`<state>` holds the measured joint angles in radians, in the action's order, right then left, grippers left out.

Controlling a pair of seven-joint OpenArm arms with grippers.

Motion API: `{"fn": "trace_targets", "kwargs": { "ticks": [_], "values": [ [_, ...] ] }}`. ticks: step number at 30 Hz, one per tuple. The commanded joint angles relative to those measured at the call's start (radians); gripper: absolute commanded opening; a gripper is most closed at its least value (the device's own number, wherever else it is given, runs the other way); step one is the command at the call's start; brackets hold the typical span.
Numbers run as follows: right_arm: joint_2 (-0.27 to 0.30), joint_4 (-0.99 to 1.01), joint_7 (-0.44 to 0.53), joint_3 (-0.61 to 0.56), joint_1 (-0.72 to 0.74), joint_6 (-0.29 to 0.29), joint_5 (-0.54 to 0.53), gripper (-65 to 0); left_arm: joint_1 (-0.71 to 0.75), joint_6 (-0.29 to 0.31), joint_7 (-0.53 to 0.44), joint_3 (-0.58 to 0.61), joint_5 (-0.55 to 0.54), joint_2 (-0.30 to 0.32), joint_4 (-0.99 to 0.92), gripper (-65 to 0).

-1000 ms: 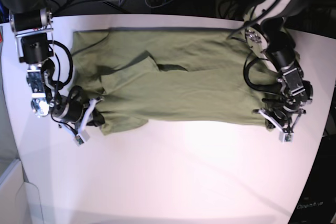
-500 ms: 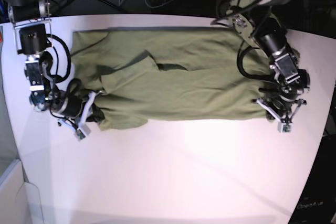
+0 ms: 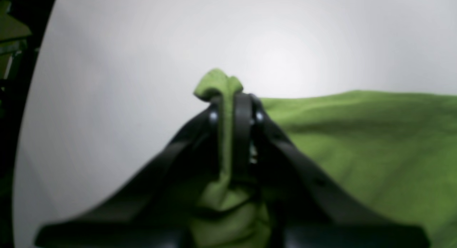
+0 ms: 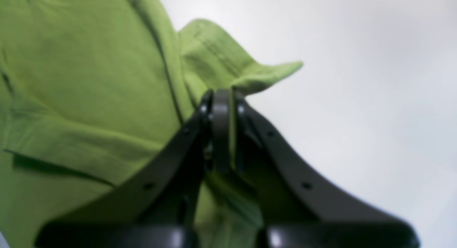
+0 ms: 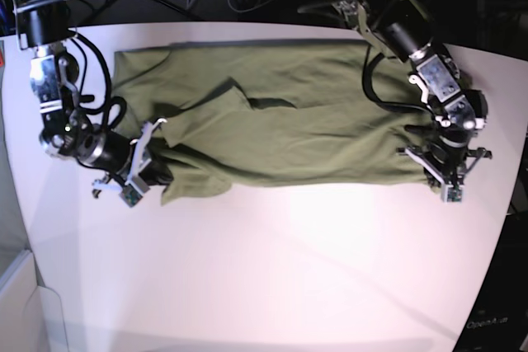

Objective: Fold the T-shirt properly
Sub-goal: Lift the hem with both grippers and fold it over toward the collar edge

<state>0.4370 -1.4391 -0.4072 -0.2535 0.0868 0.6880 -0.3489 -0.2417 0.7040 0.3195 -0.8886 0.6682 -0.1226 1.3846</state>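
The wrinkled olive-green cotton T-shirt (image 5: pixel 280 129) lay spread across the white desk (image 5: pixel 272 269). Both grippers (left (image 3: pixel 232 109), right (image 4: pixel 221 105)) had jaws clamped on the shirt's near-edge corners.

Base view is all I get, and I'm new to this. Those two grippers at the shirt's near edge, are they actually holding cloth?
Observer: Yes. The left wrist view shows the left gripper shut on a bunched fold of the T-shirt.
Operator: And the other one?
Observer: The right gripper pinches a hemmed edge, with a flap of it sticking out past the tips.
Operator: Anything else nearby?
Observer: Only bare white table beyond the cloth.
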Motion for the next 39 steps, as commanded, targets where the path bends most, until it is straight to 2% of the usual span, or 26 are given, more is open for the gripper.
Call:
{"fn": "trace_targets", "kwargs": {
  "ticks": [1,6,15,20,24,32,39],
  "values": [
    [0.019,-0.039,0.021,0.029,-0.012,0.002,-0.014,-64.1,-0.003,-0.006,-0.023,-0.001,-0.012,0.008,0.037,-62.4],
    [0.046,-0.190,0.021,0.095,-0.123,0.002,-0.014,-64.1,0.021,-0.006,-0.023,-0.034,-0.012,0.008,0.091,-62.4],
    [0.049,-0.401,0.026,0.196,-0.324,0.006,-0.014,-64.1,0.051,-0.006,-0.023,-0.106,-0.012,0.004,0.131,-62.5],
    [0.049,-0.467,0.032,0.213,-0.414,0.006,-0.014,-64.1,0.098,-0.006,-0.030,-0.106,-0.012,-0.033,0.197,-62.5],
    [0.044,-0.472,0.034,0.213,-0.450,0.006,-0.014,-64.1,0.135,-0.006,-0.030,-0.106,-0.015,-0.034,0.256,-62.5],
    [0.043,-0.472,0.110,0.211,-0.536,0.006,-0.016,-64.1,0.282,-0.006,-0.023,-0.108,-0.155,-0.034,0.376,-62.6],
    [0.036,-0.466,0.132,0.210,-0.569,0.006,-0.016,-64.3,0.405,-0.006,-0.032,-0.108,-0.264,-0.034,0.378,-62.6]
  ]
}}
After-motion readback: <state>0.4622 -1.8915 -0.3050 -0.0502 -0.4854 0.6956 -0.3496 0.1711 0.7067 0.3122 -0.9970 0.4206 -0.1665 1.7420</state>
